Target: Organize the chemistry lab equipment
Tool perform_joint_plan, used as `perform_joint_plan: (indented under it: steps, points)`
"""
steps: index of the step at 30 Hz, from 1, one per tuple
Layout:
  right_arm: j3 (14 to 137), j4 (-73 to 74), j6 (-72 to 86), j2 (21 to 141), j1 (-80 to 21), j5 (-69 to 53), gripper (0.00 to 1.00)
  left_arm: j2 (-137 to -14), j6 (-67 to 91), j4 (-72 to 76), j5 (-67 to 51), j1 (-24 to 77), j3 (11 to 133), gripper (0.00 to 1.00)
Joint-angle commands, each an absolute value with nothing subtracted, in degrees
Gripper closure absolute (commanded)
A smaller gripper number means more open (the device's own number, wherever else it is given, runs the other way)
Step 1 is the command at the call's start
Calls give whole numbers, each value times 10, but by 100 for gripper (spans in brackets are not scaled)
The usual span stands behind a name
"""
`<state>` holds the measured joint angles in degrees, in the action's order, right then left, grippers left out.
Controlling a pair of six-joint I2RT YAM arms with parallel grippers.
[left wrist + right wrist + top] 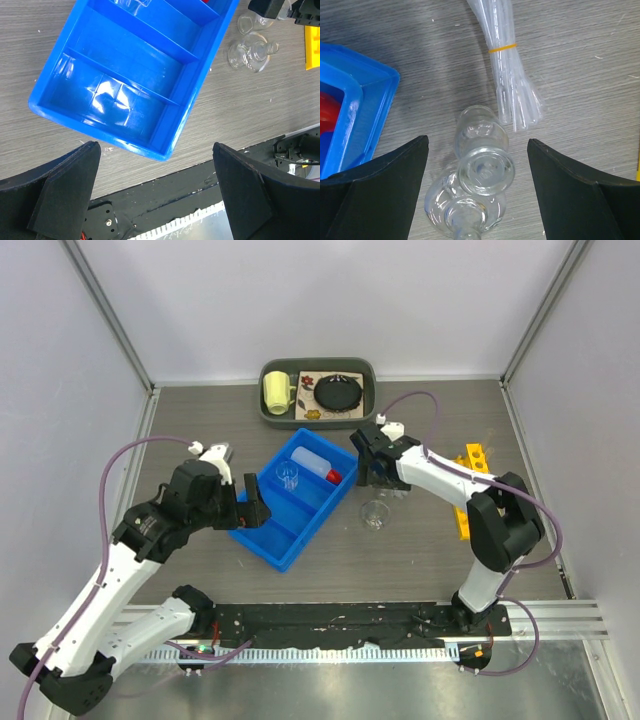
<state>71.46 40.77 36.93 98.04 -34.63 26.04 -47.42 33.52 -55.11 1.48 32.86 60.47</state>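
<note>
hovering wide open and empty, the right gripper (pixel 477 141) straddles a small glass beaker (pixel 482 157), flask (pixel 462 212) touching at its 7 o'clock, blue tray (pixel 367 100) at 9. seemingly the pickup step: next, descend and close squarely. left gripper (pixel 155 146) gapes, empty.

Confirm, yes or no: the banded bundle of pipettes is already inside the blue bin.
No, the pipette bundle lies on the bare table, outside the blue bin.

Overhead view from behind, close downward wrist views, blue tray (pixel 268 533) shared
</note>
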Motion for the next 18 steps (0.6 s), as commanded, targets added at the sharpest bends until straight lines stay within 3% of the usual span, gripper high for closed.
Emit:
perform_joint_plan:
  steps: [1,12,18]
  points:
    - [713,379,366,993,-345,244,14,-479,320,-530,15,325,599,0]
    - [716,369,367,1023,-344,241,15,-481,315,-529,16,325,594,0]
    - [723,366,367,1033,-342,237,26,-483,314,-527,17,325,592,0]
